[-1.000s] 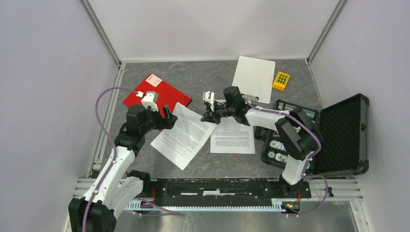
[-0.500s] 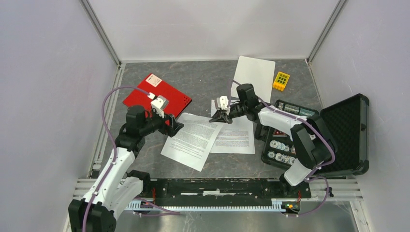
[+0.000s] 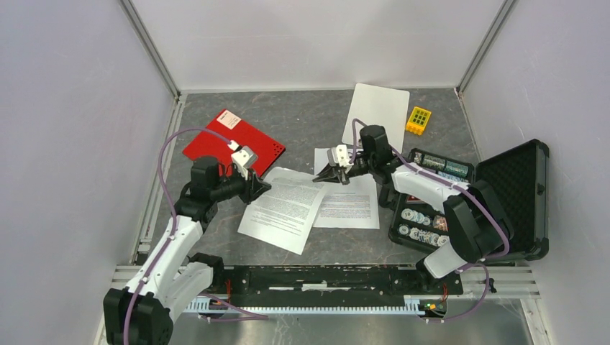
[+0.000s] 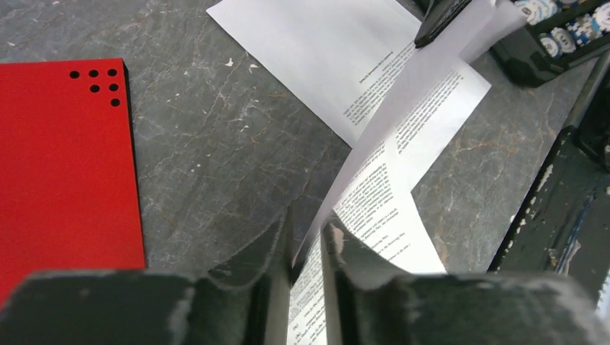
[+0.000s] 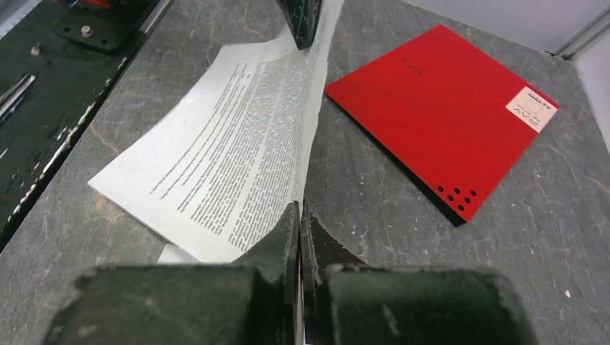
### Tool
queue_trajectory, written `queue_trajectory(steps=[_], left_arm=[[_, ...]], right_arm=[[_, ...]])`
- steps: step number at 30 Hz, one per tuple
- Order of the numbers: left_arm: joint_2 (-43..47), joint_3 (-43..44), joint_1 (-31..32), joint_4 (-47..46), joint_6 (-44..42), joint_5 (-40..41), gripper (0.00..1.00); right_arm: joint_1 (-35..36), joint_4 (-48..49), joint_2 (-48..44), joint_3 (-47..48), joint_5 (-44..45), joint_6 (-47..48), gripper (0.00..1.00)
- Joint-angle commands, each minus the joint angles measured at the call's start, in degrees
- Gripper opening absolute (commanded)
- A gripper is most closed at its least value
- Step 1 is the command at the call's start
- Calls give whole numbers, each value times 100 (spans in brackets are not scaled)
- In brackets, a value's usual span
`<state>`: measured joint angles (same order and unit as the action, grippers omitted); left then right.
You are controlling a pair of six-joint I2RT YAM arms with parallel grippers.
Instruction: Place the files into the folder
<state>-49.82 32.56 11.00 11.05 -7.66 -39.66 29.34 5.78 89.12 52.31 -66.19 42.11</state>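
Note:
One of the files [image 3: 282, 210] [image 4: 374, 208] [image 5: 223, 151], a white sheet of dense black print, is held at two corners of its far edge. My left gripper [image 3: 263, 185] [image 4: 308, 226] has closed to a narrow slit on the left corner. The right gripper [image 3: 321, 177] [image 5: 300, 212] is shut tight on the right corner. That edge is raised and the rest droops onto the table. The other file [image 3: 352, 208] [image 4: 316, 57] lies flat, partly under the first. The red folder [image 3: 237, 140] [image 4: 65, 165] [image 5: 439, 115] lies closed to the back left, its white label [image 5: 532, 111] showing.
A blank white clipboard [image 3: 378, 115] and a small yellow block [image 3: 419, 120] lie at the back right. An open black foam-lined case [image 3: 512, 194] stands at the right, with a tray of chips [image 3: 421, 215] beside it. A black rail [image 3: 324, 280] runs along the near edge.
The left gripper's jaws went from wide open to closed on the sheet's left corner. The right gripper drew its corner to the right, and the sheet slid and turned with it.

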Motion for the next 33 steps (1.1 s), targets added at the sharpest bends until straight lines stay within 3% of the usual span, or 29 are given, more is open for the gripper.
queue_trajectory(steps=[1,3,9,14,19,22,25,33], left_arm=[[98,82,11,79,-159,169,16],[120,209,11,242,-103,406,3],[734,270,7,324,407,1532,2],[1220,498,7,809,1398,3535,2],[1283,1145,5,1656,2492,5724,2],[1333,1545,7,2066,2852,6338,2],[1543,1764,7,2269,3178,6803,2],[1633,1955,7,2733,3717,7787,2]], right_arm=[[-43,1564,-192,-267,151,-1255,6],[-43,2240,-202,-455,460,-1856,21],[-42,3122,-167,-703,1082,-2425,51],[42,3566,-158,-932,1916,-2340,70],[545,3574,71,-1025,3191,-1158,73],[832,3793,369,-1128,3549,-138,72],[1135,4724,687,-1450,4065,809,72],[1845,6425,2203,-1110,5409,2430,71]])
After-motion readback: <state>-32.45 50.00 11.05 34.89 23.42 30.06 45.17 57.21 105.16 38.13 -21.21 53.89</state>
